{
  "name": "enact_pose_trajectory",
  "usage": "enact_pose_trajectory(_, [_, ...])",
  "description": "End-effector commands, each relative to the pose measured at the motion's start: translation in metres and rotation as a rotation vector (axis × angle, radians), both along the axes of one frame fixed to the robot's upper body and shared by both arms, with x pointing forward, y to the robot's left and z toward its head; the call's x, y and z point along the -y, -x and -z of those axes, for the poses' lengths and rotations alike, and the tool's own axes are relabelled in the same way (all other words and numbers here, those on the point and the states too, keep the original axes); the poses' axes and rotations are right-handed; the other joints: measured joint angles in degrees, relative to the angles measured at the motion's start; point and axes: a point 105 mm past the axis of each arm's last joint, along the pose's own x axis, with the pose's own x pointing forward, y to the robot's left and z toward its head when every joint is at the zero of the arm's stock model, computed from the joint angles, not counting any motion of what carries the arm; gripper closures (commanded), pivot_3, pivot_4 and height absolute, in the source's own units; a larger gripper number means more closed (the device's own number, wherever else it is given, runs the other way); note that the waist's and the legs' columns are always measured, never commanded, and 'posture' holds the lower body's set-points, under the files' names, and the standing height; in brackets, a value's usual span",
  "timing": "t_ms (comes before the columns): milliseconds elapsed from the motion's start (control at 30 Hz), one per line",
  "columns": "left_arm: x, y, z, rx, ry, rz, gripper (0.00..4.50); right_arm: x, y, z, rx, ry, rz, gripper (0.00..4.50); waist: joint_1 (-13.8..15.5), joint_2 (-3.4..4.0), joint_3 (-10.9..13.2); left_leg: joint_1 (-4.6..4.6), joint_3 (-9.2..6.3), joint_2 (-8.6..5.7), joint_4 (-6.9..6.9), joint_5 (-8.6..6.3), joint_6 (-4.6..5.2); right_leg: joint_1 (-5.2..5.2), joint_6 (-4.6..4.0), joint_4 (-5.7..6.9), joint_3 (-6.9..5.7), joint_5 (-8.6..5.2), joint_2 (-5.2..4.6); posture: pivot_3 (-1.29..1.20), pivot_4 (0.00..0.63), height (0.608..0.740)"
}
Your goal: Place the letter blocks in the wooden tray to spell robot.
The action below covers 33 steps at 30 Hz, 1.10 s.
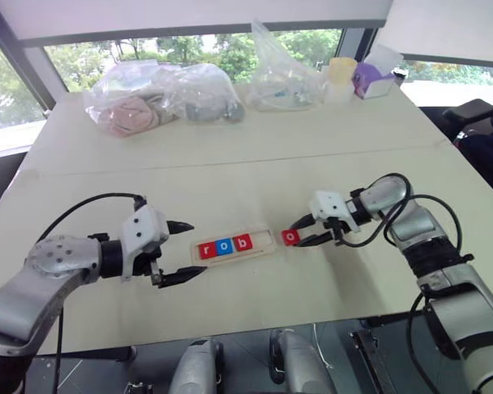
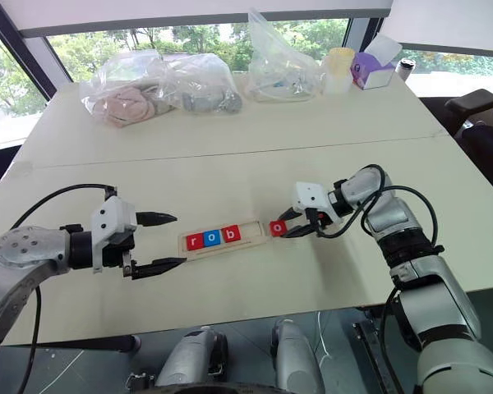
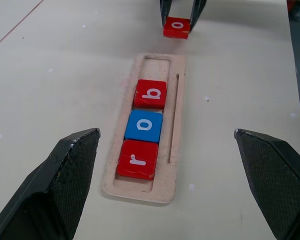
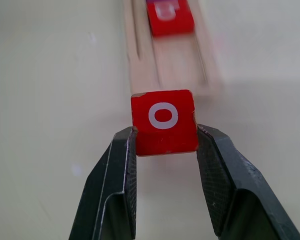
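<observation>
The wooden tray (image 1: pixel 234 245) lies on the cream table (image 1: pixel 255 164) toward its near edge, roughly midway between the two side edges. Its slot holds three letter blocks in a row: a red "r" (image 3: pixel 137 159), a blue "o" (image 3: pixel 144 125) and a red "b" (image 3: pixel 150 93), leaving the end of the slot toward the robot's right empty. Just beyond that empty end, the right gripper (image 4: pixel 165 145) is clamped on a red "o" block (image 4: pixel 163 121), one black finger pressed against each side. The left gripper (image 1: pixel 174 251) hangs just off the tray's opposite end, its fingers spread wide and grasping nothing. Clear plastic bags (image 1: pixel 160 97) with soft items, a pale cup (image 1: pixel 342 75) and a purple box (image 1: pixel 372 82) sit along the far edge.
</observation>
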Motion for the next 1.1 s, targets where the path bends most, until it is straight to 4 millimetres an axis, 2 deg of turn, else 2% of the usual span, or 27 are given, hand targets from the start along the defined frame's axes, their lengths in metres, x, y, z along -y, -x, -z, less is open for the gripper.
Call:
enact_pose_trajectory(33, [0.006, 0.001, -0.006, 0.024, 0.006, 0.022, 0.0, -0.018, 0.002, -0.014, 0.004, -0.047, 0.01, 3.37, 0.0, 0.0, 0.0, 0.0, 0.0, 0.0, 0.01, 0.0, 0.0, 0.0, 0.0, 0.0, 0.0, 0.0, -0.01, 0.0, 0.15, 0.74])
enact_pose_trajectory(333, [0.007, 0.002, -0.007, 0.029, 0.011, 0.024, 0.0, -0.036, -0.004, 0.002, -0.003, -0.027, 0.033, 3.37, -0.02, 0.0, 0.0, -0.03, 0.02, -0.02, 0.0, 0.0, 0.0, -0.01, 0.0, -0.04, 0.0, -0.01, -0.02, 0.0, 0.15, 0.74])
enact_pose_trajectory(833, [0.008, 0.006, -0.006, 0.023, 0.017, 0.007, 0.0, -0.041, -0.017, 0.011, 0.052, 0.004, 0.032, 3.37, -0.12, 0.0, 0.0, -0.03, 0.01, -0.02, 0.0, 0.0, 0.0, -0.01, 0.01, -0.04, -0.01, -0.01, -0.01, 0.0, 0.15, 0.74])
enact_pose_trajectory(1100, [0.007, 0.007, -0.004, 0.021, 0.021, 0.0, 0.0, -0.042, -0.017, 0.012, 0.054, 0.014, 0.01, 3.37, -0.1, 0.0, 0.0, -0.03, 0.01, -0.02, 0.0, 0.0, 0.0, -0.02, 0.0, -0.04, -0.01, -0.01, -0.02, 0.0, 0.15, 0.74])
